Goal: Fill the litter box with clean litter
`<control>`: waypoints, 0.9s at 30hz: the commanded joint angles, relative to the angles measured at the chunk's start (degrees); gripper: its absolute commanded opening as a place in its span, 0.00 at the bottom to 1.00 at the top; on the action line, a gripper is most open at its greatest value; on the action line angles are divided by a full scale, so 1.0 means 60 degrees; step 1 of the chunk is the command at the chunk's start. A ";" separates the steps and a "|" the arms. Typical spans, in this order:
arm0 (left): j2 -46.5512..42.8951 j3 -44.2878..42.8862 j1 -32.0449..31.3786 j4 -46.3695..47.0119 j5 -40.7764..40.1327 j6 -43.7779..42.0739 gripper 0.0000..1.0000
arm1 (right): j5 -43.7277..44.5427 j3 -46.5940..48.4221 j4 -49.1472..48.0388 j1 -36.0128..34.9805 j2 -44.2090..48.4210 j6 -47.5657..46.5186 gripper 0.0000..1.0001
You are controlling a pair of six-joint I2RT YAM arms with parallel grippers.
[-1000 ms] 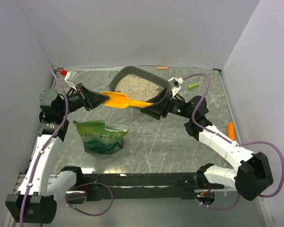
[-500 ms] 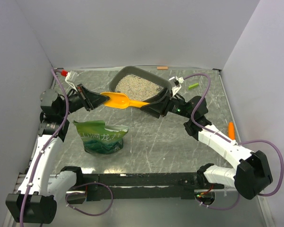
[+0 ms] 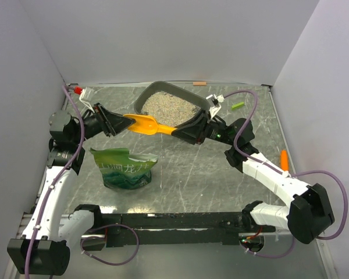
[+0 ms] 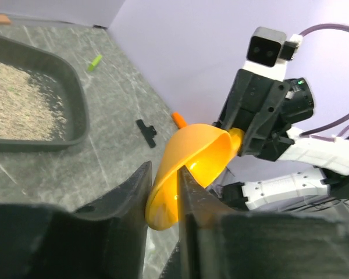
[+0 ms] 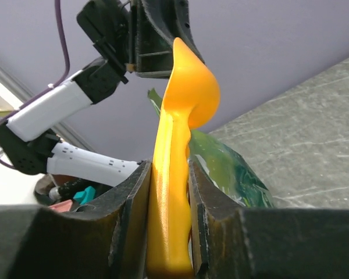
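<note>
The right gripper (image 3: 176, 131) closed on the orange scoop (image 3: 145, 123) handle.

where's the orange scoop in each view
Top external: the orange plastic scoop is at centre-left, bridging the left gripper and right gripper, by the near side of the dark-grey plastic litter box.
Left wrist: centre, bowl edge between the near fingers.
Right wrist: centre, handle rising from between the fingers.
Shared landmark: the litter box links top and left wrist views; the green glossy bag links top and right wrist views.
</note>
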State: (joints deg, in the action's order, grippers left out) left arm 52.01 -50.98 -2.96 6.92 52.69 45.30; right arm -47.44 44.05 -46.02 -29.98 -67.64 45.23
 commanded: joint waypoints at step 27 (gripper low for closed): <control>-0.1020 -0.3749 -0.0662 -0.8431 -0.3946 -0.5863 0.72 | 0.1916 0.4962 1.3439 0.0045 0.1810 -0.5458 0.00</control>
State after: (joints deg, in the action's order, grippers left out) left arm 48.10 -70.81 -4.19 -35.64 34.48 17.74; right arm -36.38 69.67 24.01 -29.95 -57.67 16.80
